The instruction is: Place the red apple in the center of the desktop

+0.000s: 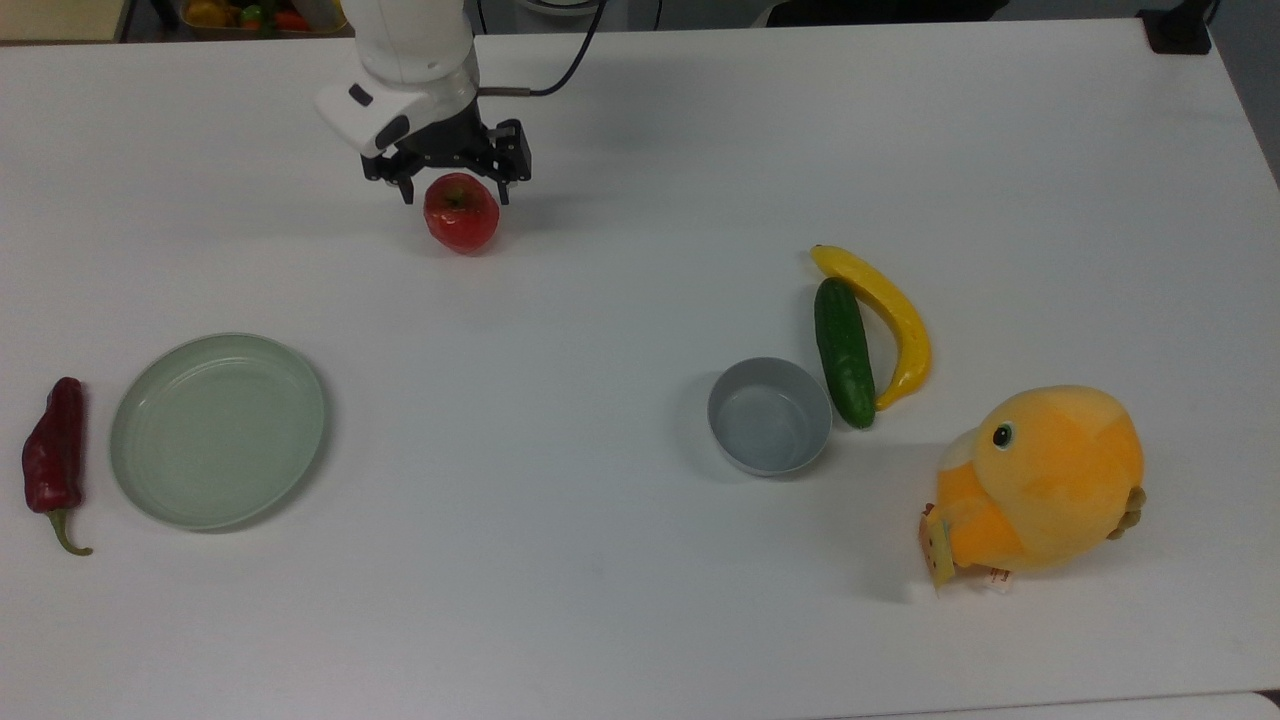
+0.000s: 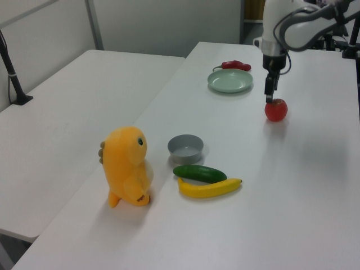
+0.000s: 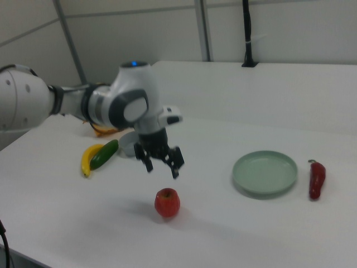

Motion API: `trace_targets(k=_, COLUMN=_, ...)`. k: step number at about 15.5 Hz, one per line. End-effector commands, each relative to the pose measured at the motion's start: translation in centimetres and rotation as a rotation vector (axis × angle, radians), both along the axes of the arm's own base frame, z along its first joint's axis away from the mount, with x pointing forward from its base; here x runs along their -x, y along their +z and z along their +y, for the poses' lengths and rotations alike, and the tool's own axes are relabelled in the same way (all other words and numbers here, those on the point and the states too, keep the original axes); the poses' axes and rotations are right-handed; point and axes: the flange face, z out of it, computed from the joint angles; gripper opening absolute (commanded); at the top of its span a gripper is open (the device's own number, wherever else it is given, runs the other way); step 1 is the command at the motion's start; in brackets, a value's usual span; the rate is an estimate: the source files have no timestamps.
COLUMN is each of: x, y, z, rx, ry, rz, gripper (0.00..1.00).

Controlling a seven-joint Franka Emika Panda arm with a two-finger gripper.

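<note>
The red apple [image 1: 461, 213] rests stem up on the white desktop [image 1: 600, 560], toward the far side in the top view and left of the middle. My gripper [image 1: 455, 189] hangs open just above it, one finger on either side of the apple's top, not touching it. In the right view the gripper [image 3: 162, 170] is clearly lifted off the apple [image 3: 167, 202], with a gap of air between them. The left view shows the gripper [image 2: 269, 95] right over the apple [image 2: 275, 109].
A pale green plate [image 1: 218, 430] and a dark red chili pepper [image 1: 55, 455] lie at the top view's left. A grey bowl [image 1: 769, 415], a cucumber [image 1: 845, 352], a banana [image 1: 885, 320] and an orange plush toy [image 1: 1040, 480] sit at the top view's right.
</note>
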Motion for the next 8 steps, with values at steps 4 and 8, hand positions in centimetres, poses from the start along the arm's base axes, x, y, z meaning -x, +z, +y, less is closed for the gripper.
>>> trace_targets(k=4, x=-0.4, y=18.2, z=4.9, rx=-0.014, ry=-0.117, rz=-0.077, gripper=1.0)
trace_targets(k=8, x=2.0, y=24.2, z=6.0, rx=-0.083, ry=-0.141, rz=-0.067, gripper=1.0)
